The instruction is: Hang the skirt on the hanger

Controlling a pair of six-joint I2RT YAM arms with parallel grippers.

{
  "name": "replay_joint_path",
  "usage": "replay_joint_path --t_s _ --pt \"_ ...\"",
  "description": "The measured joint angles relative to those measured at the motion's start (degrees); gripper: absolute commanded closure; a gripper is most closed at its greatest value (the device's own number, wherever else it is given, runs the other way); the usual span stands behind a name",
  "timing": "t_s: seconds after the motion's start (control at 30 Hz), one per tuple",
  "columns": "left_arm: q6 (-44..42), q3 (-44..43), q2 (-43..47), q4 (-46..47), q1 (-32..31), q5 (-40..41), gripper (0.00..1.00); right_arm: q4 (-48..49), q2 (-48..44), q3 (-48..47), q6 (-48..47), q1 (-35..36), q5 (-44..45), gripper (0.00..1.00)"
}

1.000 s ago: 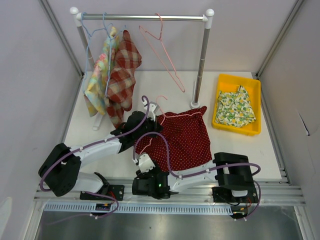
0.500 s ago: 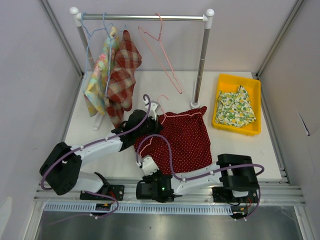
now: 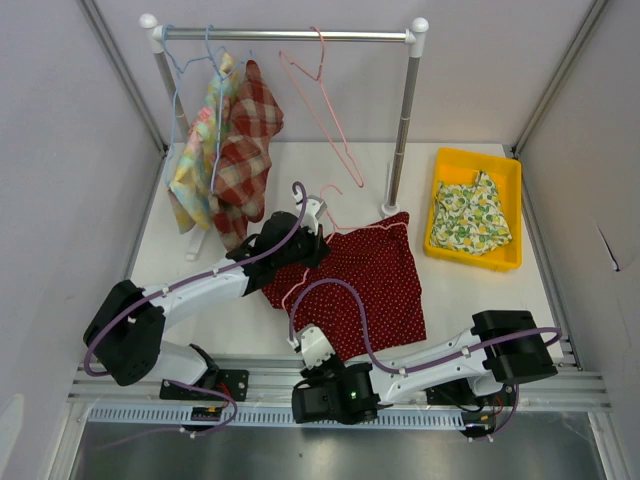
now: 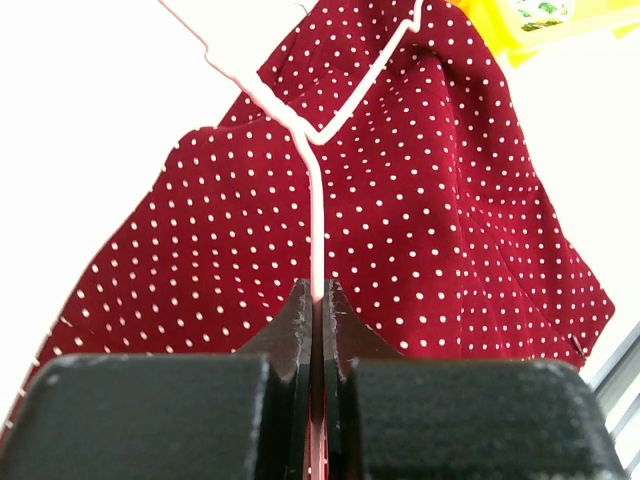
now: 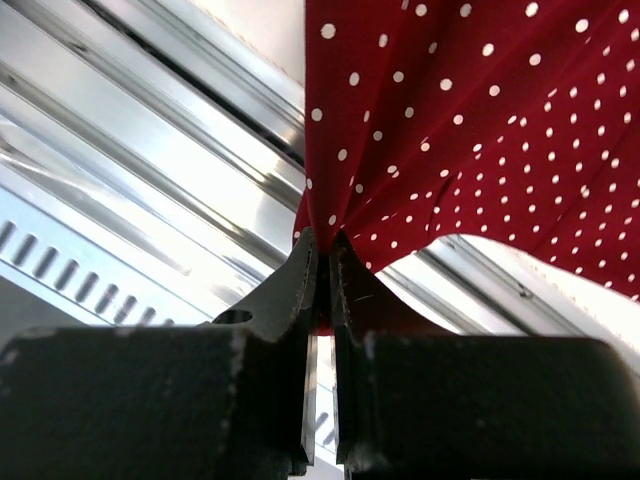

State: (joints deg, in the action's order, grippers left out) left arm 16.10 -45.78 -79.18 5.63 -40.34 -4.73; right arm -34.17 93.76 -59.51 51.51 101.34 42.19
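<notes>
No legible text, label, brand, number or sign on any surface in view.

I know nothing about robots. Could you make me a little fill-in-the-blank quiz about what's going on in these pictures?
1. The left gripper is shut on the thin ____ wire hanger.
2. The right gripper pinches an edge of the dark red fabric skirt, which is patterned with white ____.
3. The floral cloth lies in the ____ plastic tray.

Missing words: pink; dots; yellow.
</notes>
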Motion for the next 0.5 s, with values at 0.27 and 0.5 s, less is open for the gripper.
replay_joint_path --t_s 0.27,0.5 --pt "-0.39 -0.35 0.0 -1.33 0.0 0.02 1.0 -2.82 -2.75 3.58 3.72 0.42 -0.48 0.97" --pt "-0.7 -0.42 0.5 -2.12 0.0 0.0 1.0 -3.06 -6.1 5.11 3.82 0.57 -1.05 0.93"
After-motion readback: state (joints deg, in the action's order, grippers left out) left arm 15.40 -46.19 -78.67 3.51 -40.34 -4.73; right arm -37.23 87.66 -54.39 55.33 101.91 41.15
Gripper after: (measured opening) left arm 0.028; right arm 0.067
